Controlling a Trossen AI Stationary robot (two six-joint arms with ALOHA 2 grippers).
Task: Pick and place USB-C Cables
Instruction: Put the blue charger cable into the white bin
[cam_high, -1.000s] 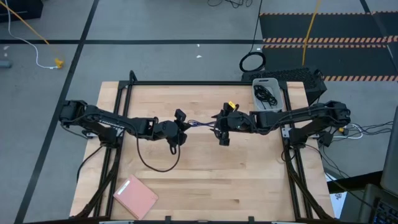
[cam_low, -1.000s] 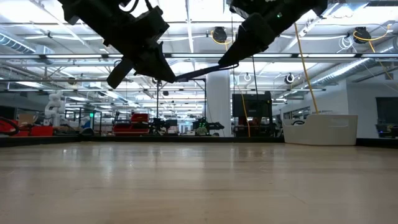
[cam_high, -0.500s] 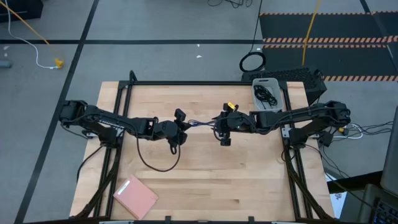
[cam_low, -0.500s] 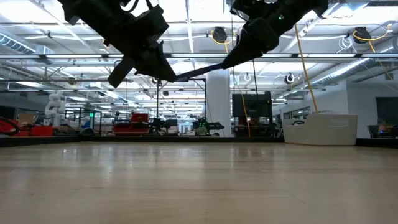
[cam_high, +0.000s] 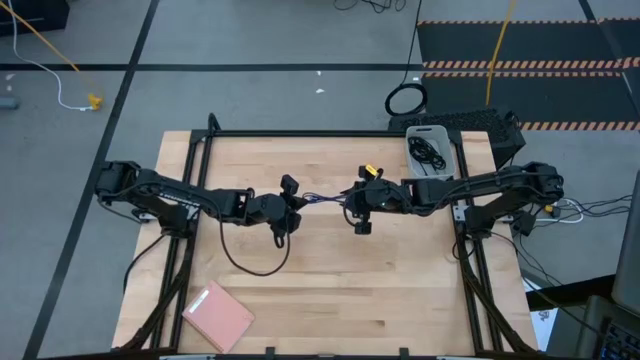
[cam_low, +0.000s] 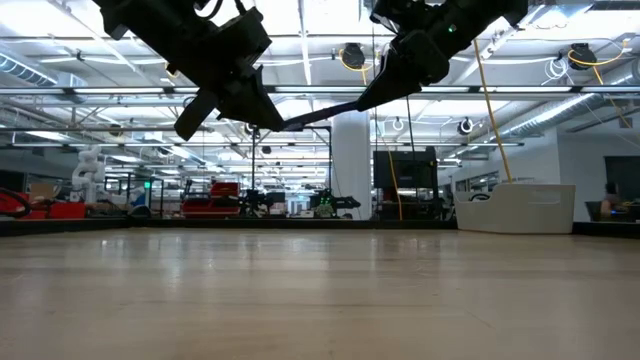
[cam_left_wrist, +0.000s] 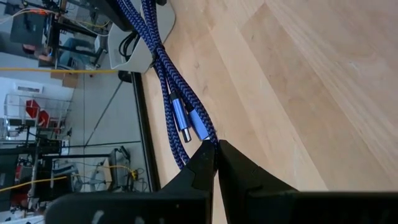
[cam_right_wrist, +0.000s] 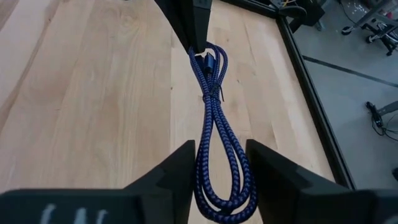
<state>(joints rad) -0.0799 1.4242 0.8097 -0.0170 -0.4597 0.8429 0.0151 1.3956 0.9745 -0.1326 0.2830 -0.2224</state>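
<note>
The blue-purple braided USB-C cable (cam_high: 322, 198) is folded into a long bundle. It hangs level in the air between both grippers over the table's middle (cam_low: 320, 112). My left gripper (cam_high: 297, 203) is shut on its plug end. My right gripper (cam_high: 350, 202) is open, and its fingers stand on either side of the bundle's looped end (cam_right_wrist: 224, 193). A thin black cable (cam_high: 255, 262) hangs in a loose loop from the left arm. Another black cable, bundled (cam_high: 430, 152), lies in the white tray (cam_high: 447, 135) at the table's far right corner. My left gripper (cam_left_wrist: 216, 146) pinches the cable between its two fingertips just behind the two blue plugs (cam_left_wrist: 198, 127). The fingers come slanting down from the table's left and lie along the cable, which is lifted clear. My right gripper (cam_right_wrist: 221, 146) is open around the loop; whether it touches it, I cannot tell.
A pink flat pad (cam_high: 218, 315) lies near the table's near left corner. A large black ring of thick cable (cam_high: 405, 100) lies on the floor beyond the far edge. Bare wood spreads across the near middle and right of the table.
In the low view my right gripper's fingers have closed partway around the cable's looped end. The cable has stayed level between the two grippers, and the left gripper has kept still.
</note>
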